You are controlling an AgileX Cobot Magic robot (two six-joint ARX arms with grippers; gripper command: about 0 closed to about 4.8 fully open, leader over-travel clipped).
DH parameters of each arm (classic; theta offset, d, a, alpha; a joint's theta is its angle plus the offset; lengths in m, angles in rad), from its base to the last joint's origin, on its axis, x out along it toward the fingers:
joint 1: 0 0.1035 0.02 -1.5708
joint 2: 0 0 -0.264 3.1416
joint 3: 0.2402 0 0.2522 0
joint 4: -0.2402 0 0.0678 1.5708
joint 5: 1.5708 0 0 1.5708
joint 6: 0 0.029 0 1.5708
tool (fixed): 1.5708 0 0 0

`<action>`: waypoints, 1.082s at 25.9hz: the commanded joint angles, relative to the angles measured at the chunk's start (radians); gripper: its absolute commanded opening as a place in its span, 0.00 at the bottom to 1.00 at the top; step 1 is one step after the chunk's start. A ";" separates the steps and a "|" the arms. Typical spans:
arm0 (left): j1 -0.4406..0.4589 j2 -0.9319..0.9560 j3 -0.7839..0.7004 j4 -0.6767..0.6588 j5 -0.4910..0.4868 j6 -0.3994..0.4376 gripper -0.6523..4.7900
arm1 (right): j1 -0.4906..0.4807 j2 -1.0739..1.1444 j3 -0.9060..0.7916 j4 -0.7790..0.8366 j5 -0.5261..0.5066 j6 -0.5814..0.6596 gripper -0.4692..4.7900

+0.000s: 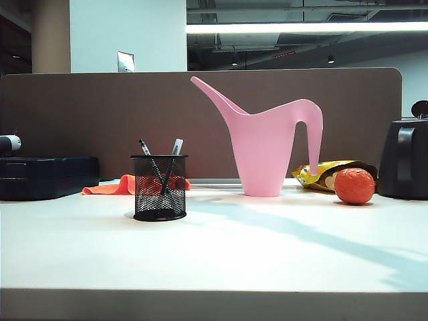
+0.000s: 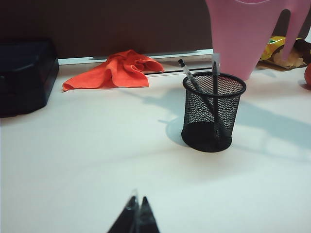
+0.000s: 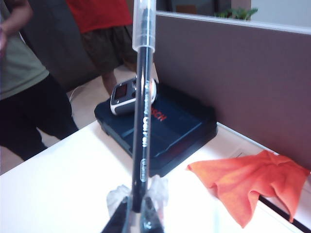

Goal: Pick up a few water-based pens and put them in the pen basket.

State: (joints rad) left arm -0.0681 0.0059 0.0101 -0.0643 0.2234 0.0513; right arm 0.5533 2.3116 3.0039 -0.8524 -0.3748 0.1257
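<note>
The black mesh pen basket [image 1: 159, 194] stands on the white table left of centre, and the left wrist view shows it too [image 2: 214, 116]. Two water-based pens [image 1: 150, 160] [image 1: 175, 150] lean inside it, their tips above the rim. A third pen [image 3: 143, 97], dark-barrelled with a clear cap, stands upright in my right gripper [image 3: 138, 206], which is shut on its lower end above the table. My left gripper [image 2: 138, 204] is shut and holds nothing, well short of the basket. Neither gripper shows in the exterior view.
A pink watering can [image 1: 264, 144] stands behind the basket to the right. Further right are a snack bag [image 1: 321, 174], an orange ball [image 1: 354, 185] and a black appliance [image 1: 404, 157]. An orange cloth [image 3: 252, 184] and a dark blue case [image 3: 165, 126] lie at the back left.
</note>
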 commanded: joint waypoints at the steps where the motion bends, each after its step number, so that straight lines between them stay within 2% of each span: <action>1: 0.001 0.000 0.002 0.013 0.000 -0.003 0.11 | -0.001 -0.066 -0.132 0.125 -0.010 0.001 0.07; 4: 0.001 0.001 0.002 0.013 0.000 -0.003 0.11 | 0.000 -0.108 -0.241 0.183 -0.014 0.001 0.07; 6: 0.001 0.001 0.002 0.013 0.000 -0.003 0.11 | 0.000 -0.152 -0.379 0.275 -0.013 0.005 0.07; 18: 0.001 0.001 0.002 0.013 0.000 -0.003 0.11 | 0.016 -0.312 -0.872 0.684 -0.039 0.068 0.07; 22: 0.001 0.000 0.002 0.013 0.000 -0.003 0.11 | 0.018 -0.349 -1.048 0.877 -0.066 0.143 0.07; 23: 0.001 0.000 0.002 0.013 0.000 -0.003 0.11 | 0.018 -0.366 -1.145 0.993 -0.074 0.190 0.07; 28: 0.000 0.000 0.002 0.013 0.000 -0.003 0.11 | 0.018 -0.397 -1.337 1.159 -0.073 0.246 0.07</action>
State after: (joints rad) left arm -0.0681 0.0059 0.0101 -0.0643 0.2234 0.0513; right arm 0.5682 1.9312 1.6981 0.2226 -0.4454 0.3500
